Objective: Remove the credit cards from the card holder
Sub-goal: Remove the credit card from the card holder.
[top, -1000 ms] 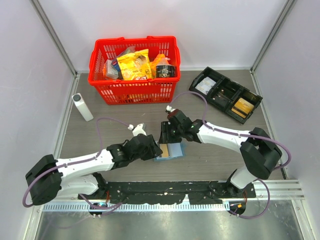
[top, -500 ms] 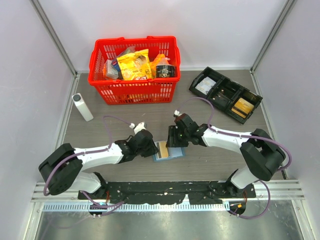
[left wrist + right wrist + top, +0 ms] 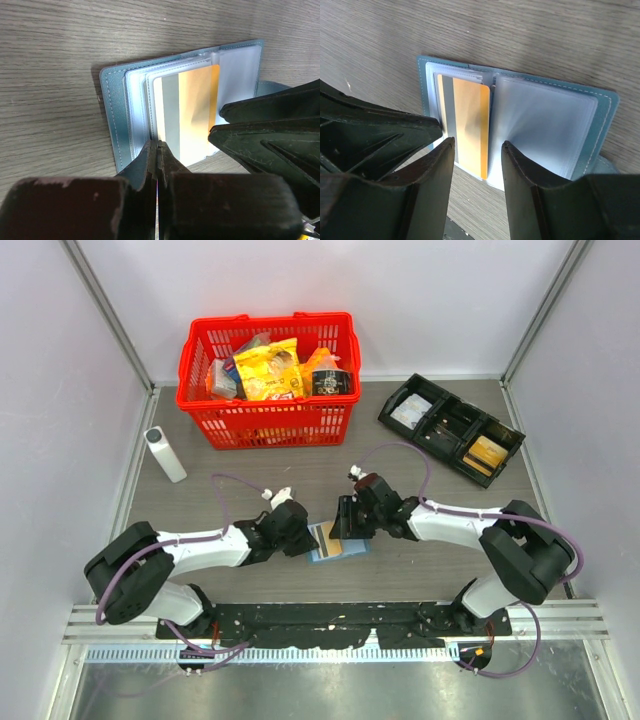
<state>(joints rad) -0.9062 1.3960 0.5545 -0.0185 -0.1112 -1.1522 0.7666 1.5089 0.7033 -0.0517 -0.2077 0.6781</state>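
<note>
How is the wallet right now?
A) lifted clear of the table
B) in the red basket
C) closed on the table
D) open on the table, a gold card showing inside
D: the wallet lies open on the table, a gold card showing among its clear sleeves.

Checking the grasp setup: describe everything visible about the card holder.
The card holder lies open and flat on the wooden table: blue-grey stitched cover, clear plastic sleeves inside. One sleeve holds a gold card with a grey stripe. The left gripper is shut at that card's edge; the right gripper hangs open above.
</note>
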